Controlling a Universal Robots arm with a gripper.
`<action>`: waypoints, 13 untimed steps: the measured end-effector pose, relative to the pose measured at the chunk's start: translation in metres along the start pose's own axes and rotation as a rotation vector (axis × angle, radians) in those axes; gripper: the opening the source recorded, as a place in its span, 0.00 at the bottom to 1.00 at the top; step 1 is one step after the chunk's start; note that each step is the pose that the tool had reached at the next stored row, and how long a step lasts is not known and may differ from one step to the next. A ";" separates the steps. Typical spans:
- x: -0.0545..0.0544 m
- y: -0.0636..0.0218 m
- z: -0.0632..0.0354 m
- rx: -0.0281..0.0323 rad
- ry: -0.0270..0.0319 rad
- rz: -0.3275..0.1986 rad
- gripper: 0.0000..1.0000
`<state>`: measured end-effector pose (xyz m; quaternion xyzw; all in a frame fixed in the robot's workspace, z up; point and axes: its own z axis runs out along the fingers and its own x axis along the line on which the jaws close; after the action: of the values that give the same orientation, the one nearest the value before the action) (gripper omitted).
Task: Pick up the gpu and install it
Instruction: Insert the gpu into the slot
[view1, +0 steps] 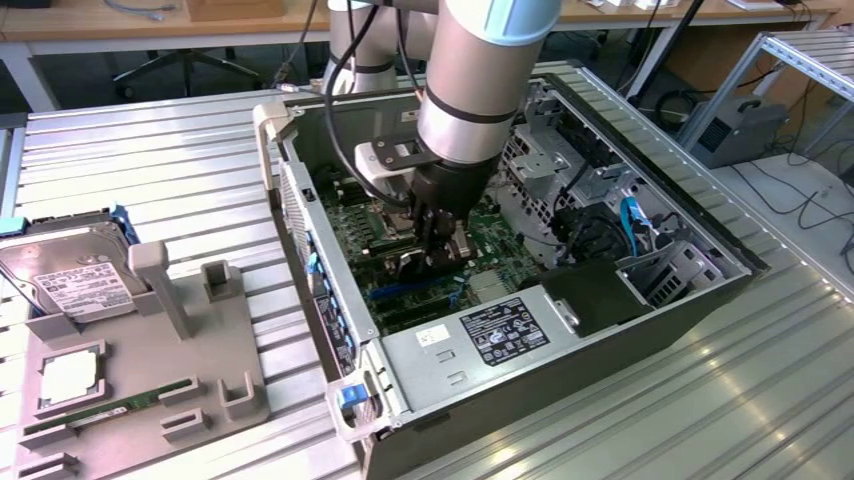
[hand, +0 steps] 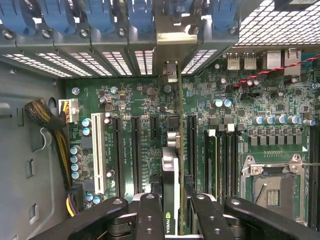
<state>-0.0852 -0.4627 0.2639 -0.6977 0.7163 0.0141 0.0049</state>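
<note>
The gpu is seen edge-on in the wrist view, a thin dark card with a green logo near the fingers and a silver bracket at its far end. My gripper is shut on it, one black finger on each side. The card hangs upright over the long black expansion slots of the green motherboard, its bracket up against the case's rear slot openings. In the exterior view my gripper reaches down inside the open computer case, with the gpu just above the board.
Blue latches line the rear slot covers. An open CPU socket and a white slot flank the card. Outside the case, a grey fixture holds a hard drive, a processor and a memory stick.
</note>
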 end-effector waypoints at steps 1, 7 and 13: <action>0.000 0.0002 -0.0001 0.0001 0.0001 0.000 0.27; 0.000 0.0032 -0.0001 0.0055 -0.0002 0.000 0.27; 0.000 0.0033 -0.0034 0.0055 0.0000 0.000 0.27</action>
<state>-0.0885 -0.4627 0.2674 -0.6977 0.7162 0.0121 0.0068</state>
